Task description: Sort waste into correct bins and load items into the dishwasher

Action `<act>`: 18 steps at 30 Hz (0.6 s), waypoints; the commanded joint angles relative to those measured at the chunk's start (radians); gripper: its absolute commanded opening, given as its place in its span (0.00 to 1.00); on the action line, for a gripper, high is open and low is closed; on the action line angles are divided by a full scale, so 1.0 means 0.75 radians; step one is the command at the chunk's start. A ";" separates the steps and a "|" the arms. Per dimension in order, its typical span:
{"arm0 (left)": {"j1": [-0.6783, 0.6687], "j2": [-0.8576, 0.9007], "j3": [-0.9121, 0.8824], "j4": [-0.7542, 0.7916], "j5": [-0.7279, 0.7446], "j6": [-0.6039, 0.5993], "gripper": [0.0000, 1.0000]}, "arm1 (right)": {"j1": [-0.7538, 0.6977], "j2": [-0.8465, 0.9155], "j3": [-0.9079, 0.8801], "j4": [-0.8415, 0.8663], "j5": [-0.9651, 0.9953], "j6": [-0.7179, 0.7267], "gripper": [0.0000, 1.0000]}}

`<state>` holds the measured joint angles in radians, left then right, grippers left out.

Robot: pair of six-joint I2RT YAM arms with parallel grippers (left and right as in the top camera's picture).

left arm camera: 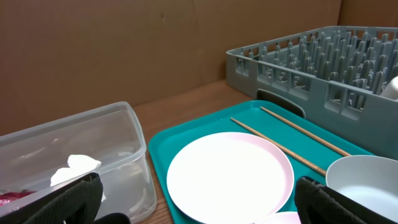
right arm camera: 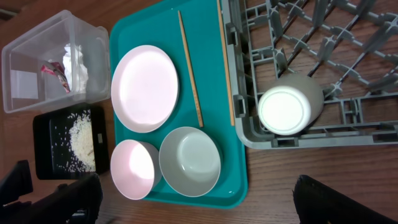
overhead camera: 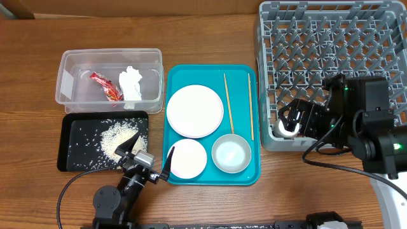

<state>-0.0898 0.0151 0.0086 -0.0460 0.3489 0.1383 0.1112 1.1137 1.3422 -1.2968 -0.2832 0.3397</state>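
At the table's right end sits the grey dish rack [overhead camera: 331, 70]. Just left of it, the teal serving tray [overhead camera: 210, 175] almost touches the rack's wall. Further left, the clear tub [overhead camera: 68, 76] stands at the back, with the black tray [overhead camera: 67, 143] directly in front of it.

The right gripper [overhead camera: 289, 121] hangs over the rack's near-left corner. Its fingers are spread wide and hold nothing. The left gripper [overhead camera: 151, 154] is well above the table at the front edge, also wide open and empty. It spans the gap between the black tray and the teal tray.

The white plate [overhead camera: 195, 111] lies on the teal tray. Two bowls sit in front of it, a white bowl [overhead camera: 188, 158] and a pale bowl [overhead camera: 231, 153]. The white bowl is just beside the left gripper's right finger. Two chopsticks [overhead camera: 227, 102] lie apart and roughly parallel on the tray's right side.

The small white cup [right arm camera: 289, 109] rests in the rack's corner cell. In the wrist view it is ahead of the right fingers, not between them.

The crumpled napkin [overhead camera: 131, 84] and the red sauce packet [overhead camera: 106, 86] lie side by side in the tub. The rice [overhead camera: 117, 137] is scattered over the black tray, heaped near the left gripper's other finger.
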 commanded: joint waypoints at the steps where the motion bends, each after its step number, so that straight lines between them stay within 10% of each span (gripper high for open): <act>1: 0.008 -0.014 -0.005 0.002 0.023 0.020 1.00 | -0.002 -0.003 -0.001 0.006 0.006 -0.009 1.00; 12: 0.008 -0.013 -0.005 0.002 0.023 0.020 1.00 | 0.023 0.015 -0.001 0.220 -0.250 -0.010 0.93; 18: 0.008 -0.013 -0.005 0.002 0.023 0.020 1.00 | 0.386 0.135 -0.046 0.086 -0.095 -0.065 0.81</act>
<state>-0.0898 0.0151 0.0086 -0.0448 0.3496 0.1387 0.2771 1.1736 1.3354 -1.2259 -0.3920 0.3134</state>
